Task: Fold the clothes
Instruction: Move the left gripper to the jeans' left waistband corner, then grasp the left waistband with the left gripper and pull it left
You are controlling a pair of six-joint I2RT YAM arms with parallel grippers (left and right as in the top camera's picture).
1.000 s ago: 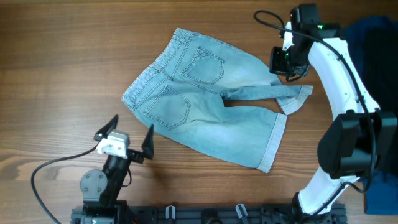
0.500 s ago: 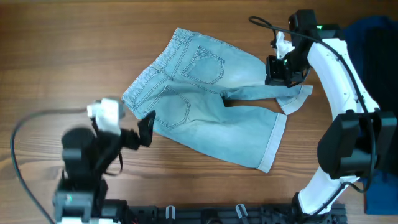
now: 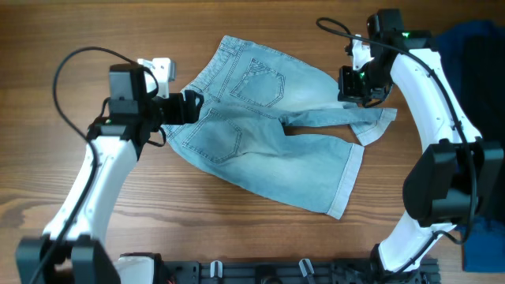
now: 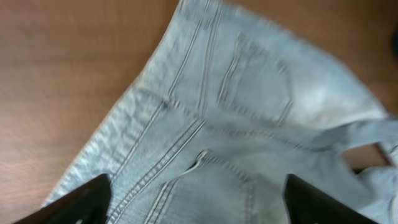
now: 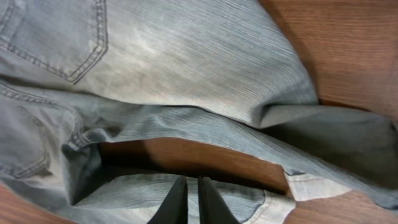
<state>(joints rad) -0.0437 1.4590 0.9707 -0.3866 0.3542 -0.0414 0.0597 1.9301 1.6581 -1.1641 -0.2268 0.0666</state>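
Denim shorts (image 3: 268, 134) lie pockets-up, centre frame. The left gripper (image 3: 189, 107), fingers wide apart, hovers at the waistband (image 3: 207, 75). The right gripper (image 5: 193, 198), fingers nearly together and empty, hangs over the twisted leg (image 3: 339, 117) at upper right. Folding now could trap that twist. Whether either gripper touches cloth is unclear, and the left wrist view is blurred.

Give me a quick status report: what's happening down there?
Left gripper open over waistband of shorts. Right gripper shut above rumpled leg. Garment unfolded. Nothing blocking.
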